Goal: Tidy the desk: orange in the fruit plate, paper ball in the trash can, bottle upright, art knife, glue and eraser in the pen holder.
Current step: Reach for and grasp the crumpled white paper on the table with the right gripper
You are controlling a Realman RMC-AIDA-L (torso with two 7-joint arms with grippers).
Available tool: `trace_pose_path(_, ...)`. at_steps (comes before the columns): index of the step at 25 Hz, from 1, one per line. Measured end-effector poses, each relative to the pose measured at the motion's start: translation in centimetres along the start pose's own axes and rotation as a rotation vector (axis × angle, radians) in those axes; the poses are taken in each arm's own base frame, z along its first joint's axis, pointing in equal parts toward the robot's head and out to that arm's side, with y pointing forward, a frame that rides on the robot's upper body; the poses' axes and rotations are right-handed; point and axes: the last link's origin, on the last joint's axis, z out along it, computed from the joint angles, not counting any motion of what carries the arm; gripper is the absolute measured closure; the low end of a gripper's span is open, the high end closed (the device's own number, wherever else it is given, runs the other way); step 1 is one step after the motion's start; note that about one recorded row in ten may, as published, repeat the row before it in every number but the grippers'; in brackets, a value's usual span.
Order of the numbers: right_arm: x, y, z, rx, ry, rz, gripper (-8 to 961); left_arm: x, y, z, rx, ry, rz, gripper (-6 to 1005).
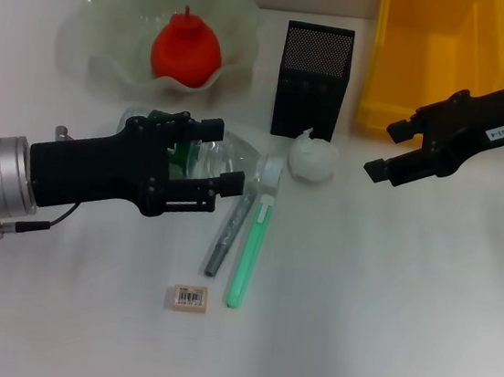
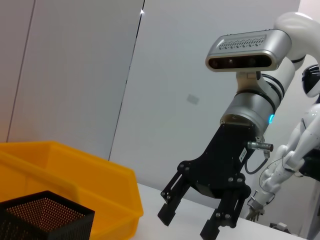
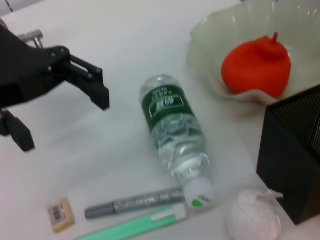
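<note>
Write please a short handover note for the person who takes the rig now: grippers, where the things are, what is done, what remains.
Left gripper: open, empty, over the lying bottle.
Right gripper: open, empty, beside the trash can, near the paper ball.
Done: orange in the fruit plate.
Left: bottle upright; paper ball, now on the desk by the pen holder, into the trash can; eraser, grey pen-shaped tool and green one into the holder.

One orange (image 1: 187, 50), one bottle (image 3: 176, 135), two pens (image 1: 244, 233).

Left pincer (image 1: 228, 158) spread wide, right pincer (image 1: 387, 150) open, both held above the desk
</note>
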Motion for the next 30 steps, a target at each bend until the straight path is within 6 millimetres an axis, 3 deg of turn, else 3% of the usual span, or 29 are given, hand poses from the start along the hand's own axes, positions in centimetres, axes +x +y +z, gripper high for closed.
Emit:
trace_pose_path(6, -1.2, 0.1, 0.8, 0.012, 0.073, -0.029, 223, 0.0, 0.0, 0.1, -0.003, -0.003, 0.019, 173)
trace_pose_path(10, -1.9, 0.2, 2.8, 0.063, 0.126, -0.086, 223, 0.1, 0.0, 0.1, -0.005, -0.004, 0.019, 173)
trace_pose_path(30, -2.2, 0.6, 8.6, 0.153, 0.149, -0.227, 223, 0.0, -0.2, 0.0, 0.009, -0.005, 0.008, 173)
